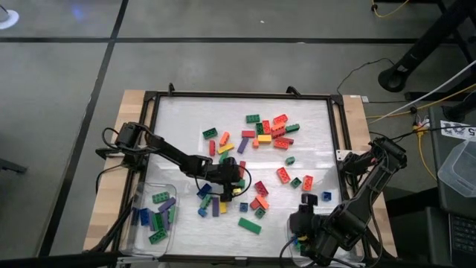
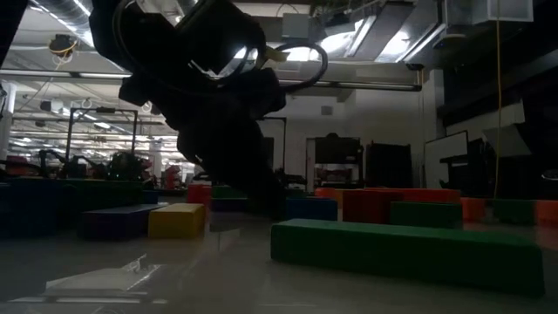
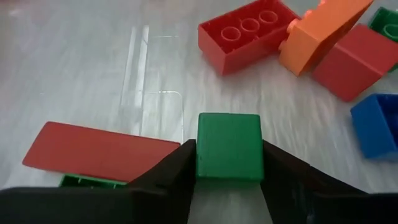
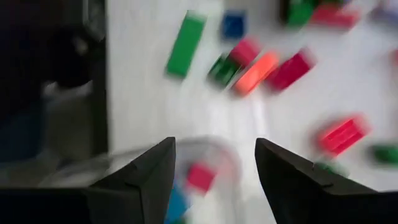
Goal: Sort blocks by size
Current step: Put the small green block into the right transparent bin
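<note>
Left gripper (image 3: 228, 186) closing around small square green plastic brick (image 3: 228, 146); squeeze evenly, lift straight, avoid nudging flat red brick (image 3: 93, 152) alongside; right gripper (image 4: 214, 168) open.

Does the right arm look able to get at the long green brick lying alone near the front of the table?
Probably yes. The right gripper hangs open above the clear tray at the front right corner, and the long green brick lies flat on bare table beside it, nothing stacked on it. The left gripper is busy farther left with a small green block.

Open jaws above scattered blocks (image 4: 186, 43)
</note>
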You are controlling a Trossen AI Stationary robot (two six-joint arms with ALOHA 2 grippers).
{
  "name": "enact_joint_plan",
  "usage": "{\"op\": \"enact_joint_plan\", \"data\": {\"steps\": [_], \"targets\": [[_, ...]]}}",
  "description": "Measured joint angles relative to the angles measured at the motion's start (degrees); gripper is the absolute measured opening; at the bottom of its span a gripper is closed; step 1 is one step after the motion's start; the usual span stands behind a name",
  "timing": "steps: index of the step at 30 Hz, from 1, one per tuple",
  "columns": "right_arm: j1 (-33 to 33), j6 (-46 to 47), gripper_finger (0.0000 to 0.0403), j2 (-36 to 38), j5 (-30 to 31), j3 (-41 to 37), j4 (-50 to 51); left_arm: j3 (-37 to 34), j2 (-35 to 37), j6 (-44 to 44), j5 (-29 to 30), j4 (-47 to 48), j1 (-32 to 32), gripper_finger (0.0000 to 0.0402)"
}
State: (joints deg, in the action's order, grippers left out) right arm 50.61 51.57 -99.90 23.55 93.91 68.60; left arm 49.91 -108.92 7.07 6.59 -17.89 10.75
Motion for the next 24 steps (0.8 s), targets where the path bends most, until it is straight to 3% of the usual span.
{"op": "enact_joint_plan", "data": {"steps": [2,8,12,20,24], "targets": [[0.0,-3.13,0.0221,-0.16,5.71,0.0,-0.09,0.0,0.0,0.0,0.0,-0.78,0.08,0.0115],[-0.47,-15.99,0.0221,-1.33,17.37,0.0,-1.5,0.06,2.62,0.45,-0.59,-2.33,0.12,0.0113],[-1.64,-23.36,0.0221,-2.89,20.97,0.03,-3.23,1.19,6.59,4.17,-4.46,-2.23,0.12,0.0113],[-5.24,-37.99,0.0221,-6.44,26.18,0.02,-9.66,3.1,13.66,10.96,-18.22,-6.14,0.57,0.0113],[-6.72,-45.99,0.0221,-6.84,30.05,0.02,-14.97,3.1,14.67,10.0,-20.59,-8.42,2.21,0.0119]]}}
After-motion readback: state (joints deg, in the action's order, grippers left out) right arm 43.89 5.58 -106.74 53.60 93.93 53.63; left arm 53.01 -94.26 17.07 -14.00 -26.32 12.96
